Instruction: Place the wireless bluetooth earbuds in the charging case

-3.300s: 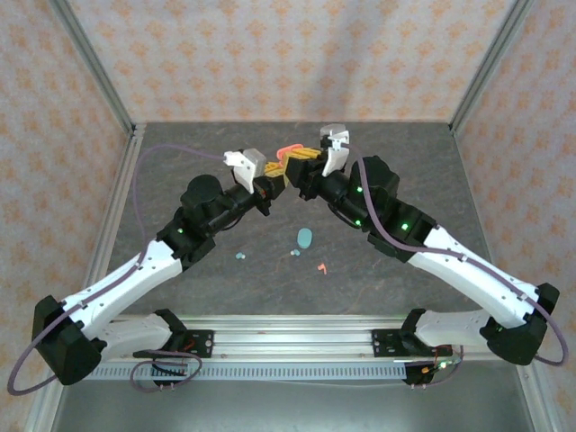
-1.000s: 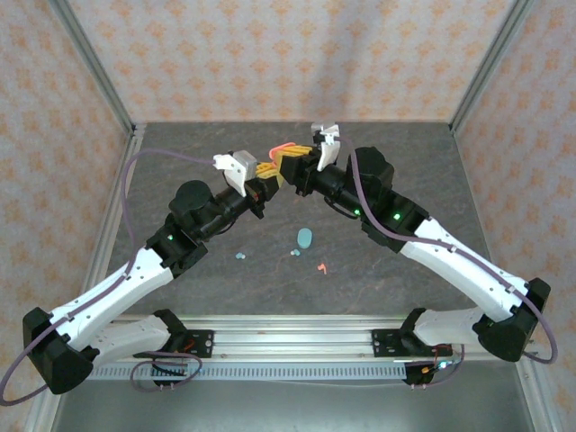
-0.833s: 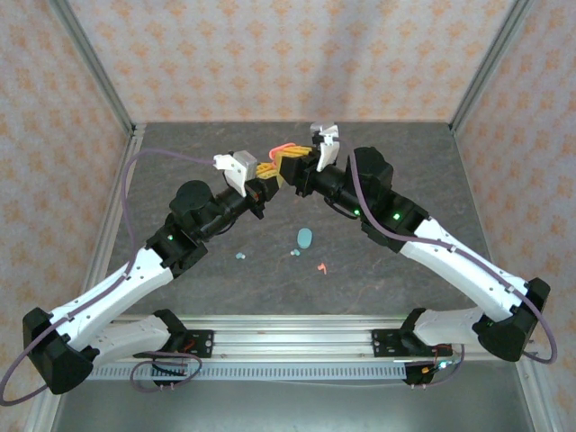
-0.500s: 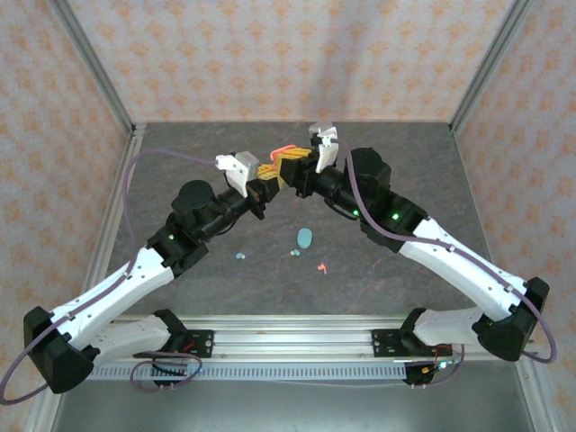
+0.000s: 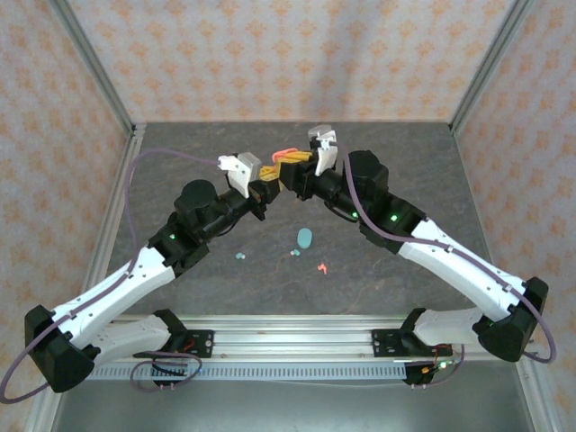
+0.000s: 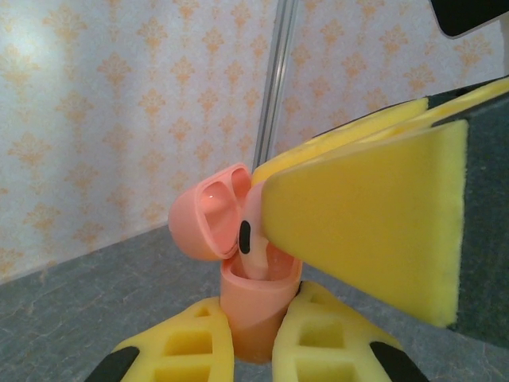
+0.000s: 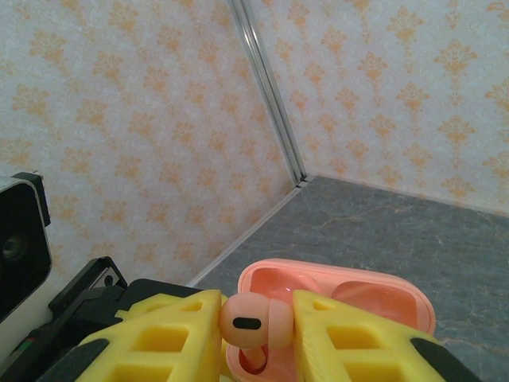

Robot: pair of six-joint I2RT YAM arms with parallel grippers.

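Aloft, earbud (image 7: pixel 248 322) (coral) at open case (image 6: pixel 258 309).

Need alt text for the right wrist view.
The yellow-fingered right gripper pinches a coral earbud right at the open coral case. Behind them are the grey table and patterned walls.

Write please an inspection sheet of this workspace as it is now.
Surface: dark grey table, no damage seen.
Job's things: coral case open, coral earbud partly inside; spare coral earbud, left teal earbud, right teal earbud and teal case lie on table.
Clutter: nothing seen.
Grippers: left gripper shut on coral case; right gripper shut on coral earbud.
Cables: purple cable loops off left arm.
Surroundings: patterned wall, metal post.
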